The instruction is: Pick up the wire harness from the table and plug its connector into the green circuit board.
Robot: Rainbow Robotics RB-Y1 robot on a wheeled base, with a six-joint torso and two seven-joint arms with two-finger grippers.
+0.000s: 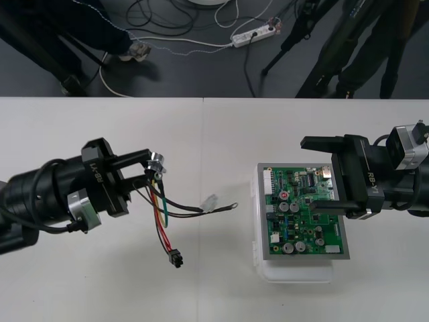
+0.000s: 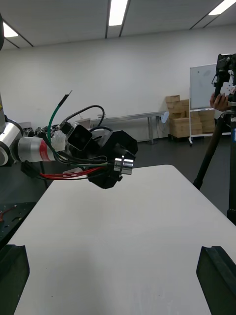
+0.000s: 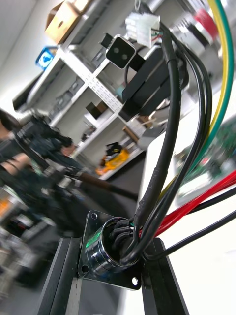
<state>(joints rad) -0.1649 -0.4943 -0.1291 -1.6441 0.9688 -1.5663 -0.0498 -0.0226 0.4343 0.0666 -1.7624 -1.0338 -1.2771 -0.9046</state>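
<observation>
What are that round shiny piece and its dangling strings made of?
The round socket in the left gripper looks like polished metal: silvery, glinting, with a flat flange. The wires seem sheathed in smooth plastic, red, black and green; their cores are hidden.

From steeply above I see the table (image 1: 100, 268); my right wrist camera faces the left pincer (image 2: 120, 166) (front view shares it); the left's sits tight against the socket (image 3: 105, 251).

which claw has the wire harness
The left claw: shut on the round metal socket of the wire harness, its black plug trailing. The right claw stands open over the green circuit board.
</observation>
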